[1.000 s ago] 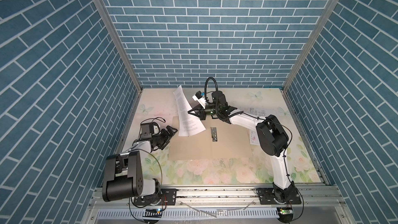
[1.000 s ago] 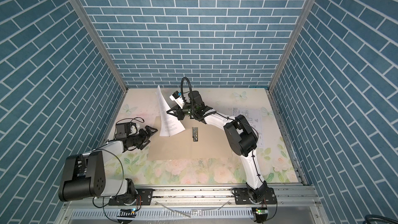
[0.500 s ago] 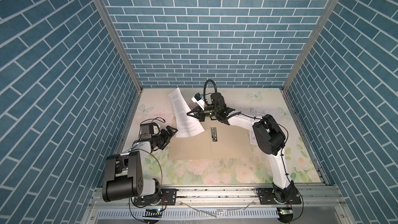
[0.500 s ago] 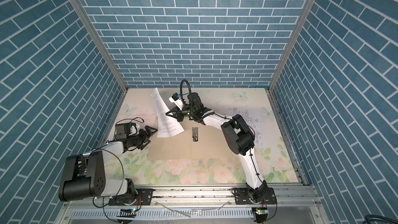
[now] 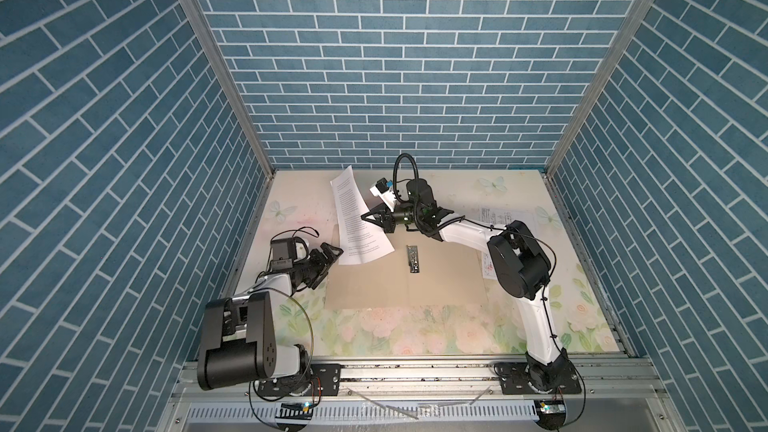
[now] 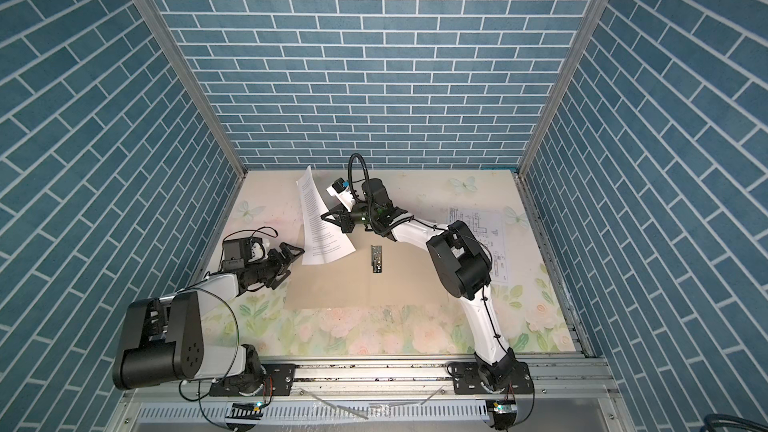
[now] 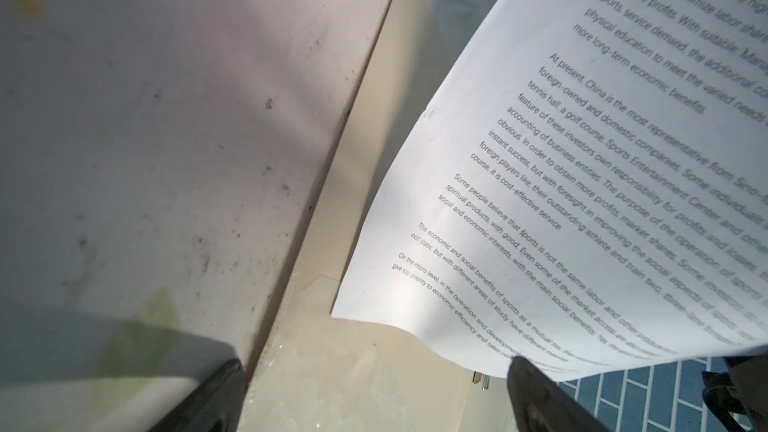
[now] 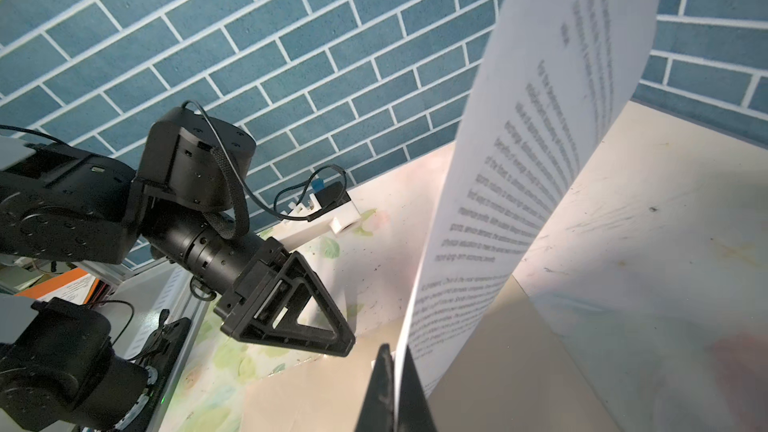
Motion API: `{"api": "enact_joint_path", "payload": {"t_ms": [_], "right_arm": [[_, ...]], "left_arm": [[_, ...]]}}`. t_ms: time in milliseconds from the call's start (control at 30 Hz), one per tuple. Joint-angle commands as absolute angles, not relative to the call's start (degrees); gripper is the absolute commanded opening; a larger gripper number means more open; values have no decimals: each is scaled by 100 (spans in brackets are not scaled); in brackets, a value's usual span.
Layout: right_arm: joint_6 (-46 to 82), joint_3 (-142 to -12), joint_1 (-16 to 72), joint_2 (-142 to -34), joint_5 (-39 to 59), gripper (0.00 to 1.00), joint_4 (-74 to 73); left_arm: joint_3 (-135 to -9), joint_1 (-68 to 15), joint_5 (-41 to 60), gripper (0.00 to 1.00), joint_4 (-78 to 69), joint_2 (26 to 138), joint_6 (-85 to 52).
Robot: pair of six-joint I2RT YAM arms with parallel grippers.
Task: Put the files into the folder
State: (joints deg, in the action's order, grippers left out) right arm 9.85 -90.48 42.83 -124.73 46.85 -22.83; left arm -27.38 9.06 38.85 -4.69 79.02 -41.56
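Text sheet [image 5: 357,218] hangs curled over the open folder's [image 5: 374,284] left half, pinched at one edge by the closed right gripper [image 5: 368,218]. Left gripper [image 5: 328,252] gapes empty beside it. Paper looks light, floppy; edge grips suit. Drawing sheet [image 6: 478,222] lies near the bench's right edge.

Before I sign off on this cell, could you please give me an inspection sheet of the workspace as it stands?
Surface: floral-print tabletop, scuffed and stained towards the back.
Job's things: tan folder lies open and flat, metal clip at its spine; text sheet held up, curling, its lower edge over the folder's left half; drawing sheet flat on the table at the right, partly under the right arm.
Clutter: nothing seen.
Grippers: right gripper shut on the text sheet's edge; left gripper open, empty, beside the sheet's lower corner.
Cables: black cable loop above the right wrist; thin wire at the left wrist camera.
Surroundings: blue brick-pattern walls on three sides; aluminium rail in front.
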Motion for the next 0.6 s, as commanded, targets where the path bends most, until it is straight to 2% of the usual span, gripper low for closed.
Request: {"api": "enact_joint_path", "payload": {"t_ms": [0, 367, 567], "right_arm": [[572, -9025, 4306, -12284, 4684, 0, -2206], [615, -9066, 4307, -12290, 4438, 0, -2148], [186, -8982, 4307, -12082, 3707, 0, -1820]], "left_arm": [[-2545, 923, 3811, 100, -124, 7946, -4231], [-2520, 922, 3823, 100, -132, 7875, -4262], [-2634, 914, 3807, 100, -2, 7719, -4194]]}}
